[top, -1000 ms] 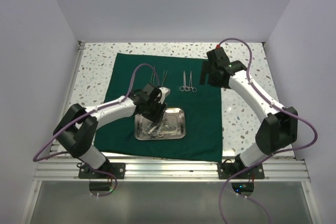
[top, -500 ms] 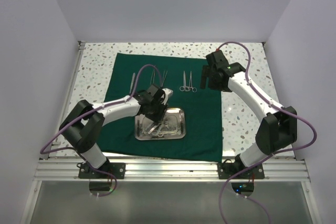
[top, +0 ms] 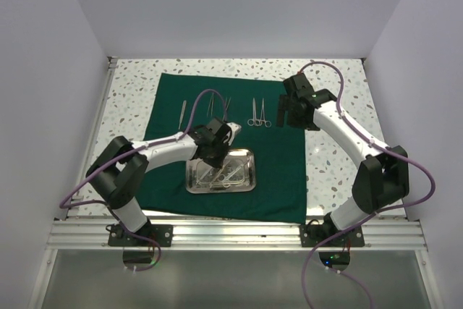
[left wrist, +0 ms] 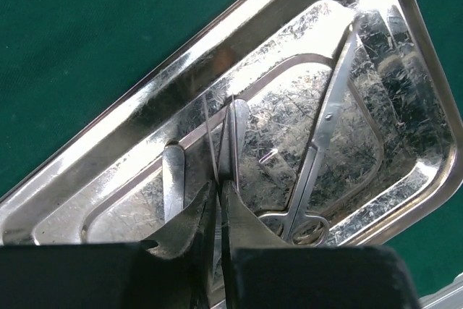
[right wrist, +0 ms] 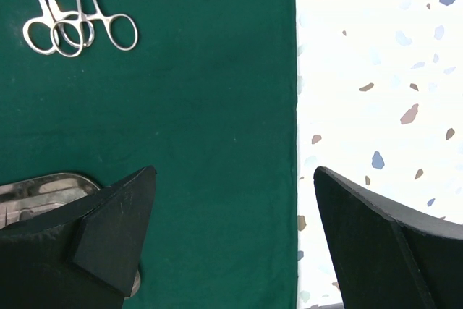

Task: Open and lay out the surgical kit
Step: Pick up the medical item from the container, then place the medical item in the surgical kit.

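Down in the shiny rectangular steel tray [left wrist: 130,124], the left gripper [left wrist: 217,215] is pinched nearly together on thin silver tweezers [left wrist: 230,135], beside small silver scissors [left wrist: 318,150]. The tray sits on the dark green cloth [left wrist: 87,34]. The right gripper [right wrist: 235,171] hangs spread wide, holding nothing, over the cloth's edge.

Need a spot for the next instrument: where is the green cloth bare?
Bare: cloth between the tray and the cloth's right edge, nearer than the forceps; also left of the tray. Crowded: the far strip by the forceps, and the tray, where the left gripper pinches an instrument.
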Motion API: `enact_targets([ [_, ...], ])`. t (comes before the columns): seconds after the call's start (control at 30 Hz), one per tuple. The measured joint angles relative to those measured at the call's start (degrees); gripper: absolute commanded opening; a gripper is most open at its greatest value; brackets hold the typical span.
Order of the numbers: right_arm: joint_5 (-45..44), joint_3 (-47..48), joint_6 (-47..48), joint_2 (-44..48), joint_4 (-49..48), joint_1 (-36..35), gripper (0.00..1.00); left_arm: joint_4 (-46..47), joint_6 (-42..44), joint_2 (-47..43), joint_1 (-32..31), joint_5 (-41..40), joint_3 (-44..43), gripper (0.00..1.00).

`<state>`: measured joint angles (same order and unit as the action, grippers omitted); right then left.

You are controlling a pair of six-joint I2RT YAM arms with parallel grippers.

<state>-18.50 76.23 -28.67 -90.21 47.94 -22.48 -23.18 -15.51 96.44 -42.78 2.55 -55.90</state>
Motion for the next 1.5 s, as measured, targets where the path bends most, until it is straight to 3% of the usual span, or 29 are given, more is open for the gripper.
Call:
enact_targets([
  [0.13, 0.0, -0.81, -0.09, 0.02, 0.02, 0.02, 0.94, -0.24, 0.02, 0.09, -0.13, -0.35, -0.26, 0.0],
  [0.4, 0.04, -0.87, -0.24, 1.4, -0.02, 0.07, 0.94, -7.5, 0.31, 0.96, -0.37, -4.57, -4.44, 0.0],
  [0.63, 0.13, -0.87, -0.26, 2.51, -0.02, 0.07, 0.94, -15.56, 1.51, 0.44, -0.37, -11.91, -14.25, 0.0],
  [0.87, 1.11, -0.87, -0.35, 2.62, 0.11, 0.07, 0.93, -16.76, 1.73, 1.05, 2.03, -16.24, -20.0, 0.0],
  [1.2, 4.44, -0.87, -1.64, 5.4, 2.23, 0.07, 0.91, -12.85, 1.64, 19.93, 12.68, -17.22, -41.55, 0.0],
  [1.5, 4.98, -3.48, -3.65, 10.05, 5.57, 0.07, 0.9, -10.27, -0.35, 40.3, 15.78, -11.72, -64.72, 0.0],
])
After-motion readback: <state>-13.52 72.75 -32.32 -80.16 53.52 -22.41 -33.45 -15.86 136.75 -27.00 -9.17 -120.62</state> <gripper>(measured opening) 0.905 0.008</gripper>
